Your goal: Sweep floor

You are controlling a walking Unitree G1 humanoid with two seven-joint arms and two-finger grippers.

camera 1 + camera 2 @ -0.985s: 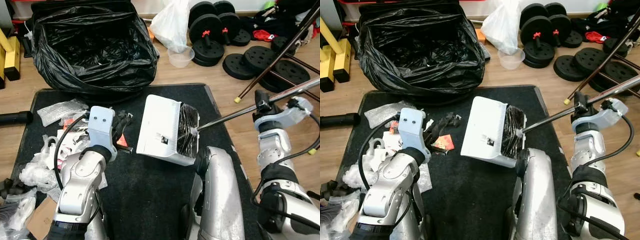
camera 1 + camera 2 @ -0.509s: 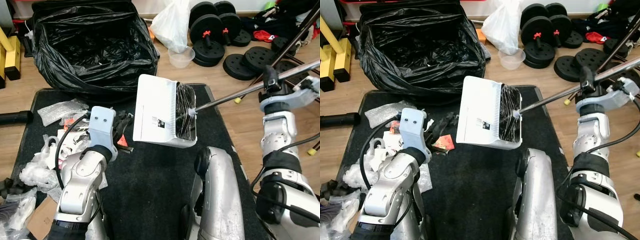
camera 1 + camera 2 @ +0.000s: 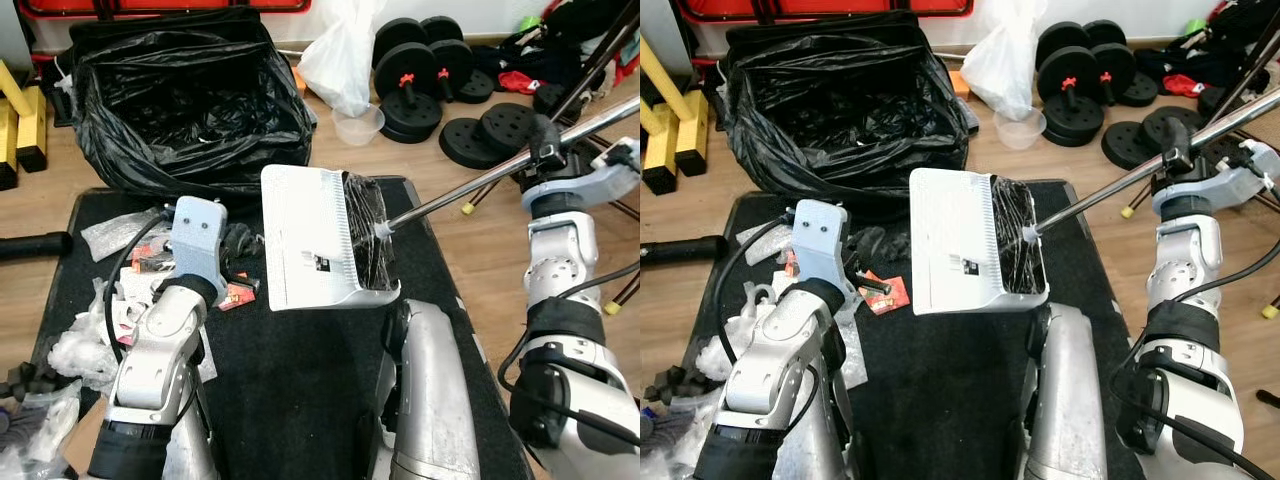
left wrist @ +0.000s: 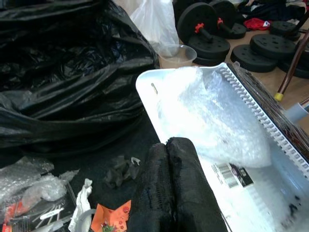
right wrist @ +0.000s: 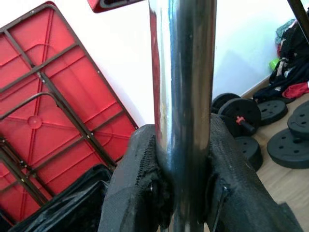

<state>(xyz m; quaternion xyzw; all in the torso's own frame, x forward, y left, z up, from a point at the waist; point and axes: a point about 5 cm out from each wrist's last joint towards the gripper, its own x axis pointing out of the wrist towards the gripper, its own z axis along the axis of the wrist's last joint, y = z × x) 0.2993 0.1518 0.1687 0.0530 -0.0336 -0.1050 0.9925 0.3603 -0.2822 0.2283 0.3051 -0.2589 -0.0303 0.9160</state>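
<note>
The white plastic dustpan is held roughly level above the black mat, just in front of the open black bin bag, with its ribbed, comb-toothed rim toward the robot's right. Crinkled clear bubble wrap lies inside it, and a small barcode label sits on its smooth white face. A straight, shiny metal handle runs from the pan's dark, film-covered mouth up and to the right into the right gripper, whose padded black fingers are clamped on either side of the tube. The left gripper hovers well above the mat beside the pan, its two textured fingers pressed together with nothing between them. Scraps litter the mat near it: an orange wrapper, torn grey bits and clear plastic bags. Beyond the mat, on the wooden floor, stand round black dumbbell plates, a clear plastic tub and a white plastic bag.
</note>
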